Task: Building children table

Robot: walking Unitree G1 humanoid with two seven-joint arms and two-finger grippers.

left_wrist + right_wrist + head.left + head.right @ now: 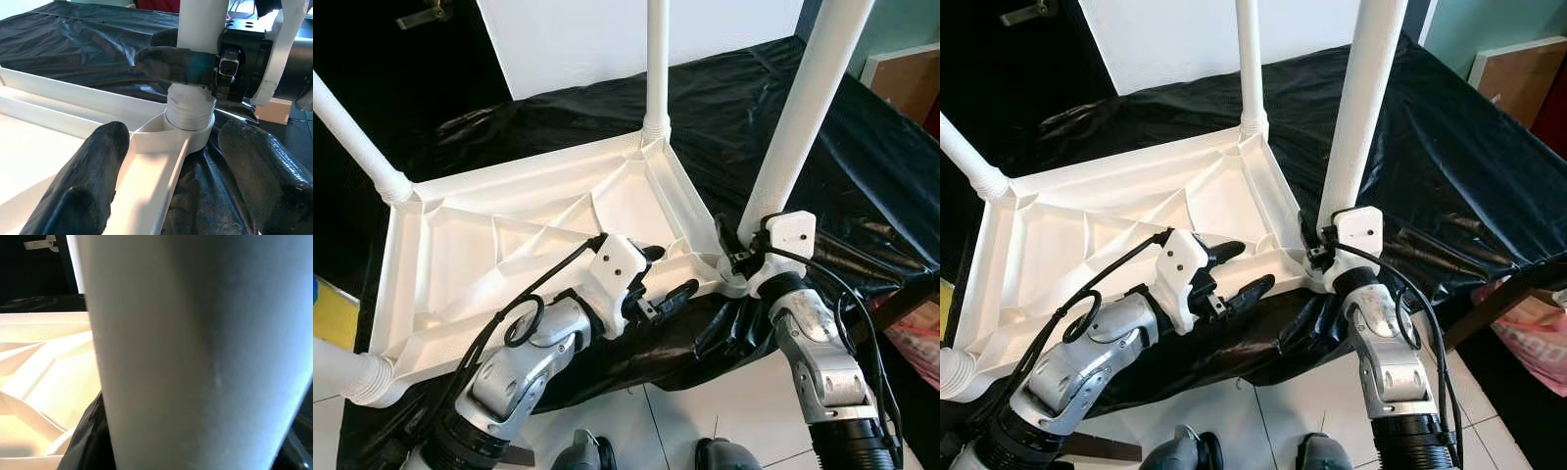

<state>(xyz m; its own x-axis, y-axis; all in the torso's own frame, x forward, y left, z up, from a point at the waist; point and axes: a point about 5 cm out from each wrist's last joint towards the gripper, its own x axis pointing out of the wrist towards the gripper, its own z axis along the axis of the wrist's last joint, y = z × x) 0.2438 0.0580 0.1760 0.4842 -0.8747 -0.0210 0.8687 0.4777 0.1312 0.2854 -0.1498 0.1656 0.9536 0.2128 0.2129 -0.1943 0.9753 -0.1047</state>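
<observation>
Nearest me, below the upturned white plastic children's tabletop (pixel 509 255), lies pale tiled floor (pixel 705 411) with my two dark feet (pixel 720 455) at its edge. The tabletop lies underside up, ribs showing, on black plastic sheeting (pixel 862 166) that drapes over the support beneath and hangs down past the near rim.

My left gripper (pixel 661 279) sits at the near rim of the tabletop, fingers spread wide, one black finger (pixel 93 181) inside the ribbed tray and the other outside over the sheeting; it grips nothing. A black cable loops along that forearm.

My right gripper (pixel 1317 245) is at the tabletop's near right corner, fingers closed around the base of the white round plastic leg (pixel 803 108) just above its threaded collar (pixel 190 105). That leg stands upright in its corner socket and blocks most of the right wrist view.

Further along the tabletop, a second white leg (pixel 656 59) stands at the far corner and a third (pixel 357 142) at the left corner. Beyond the tabletop is a white wall panel (pixel 578 39), and to its right a brown board (pixel 911 83).
</observation>
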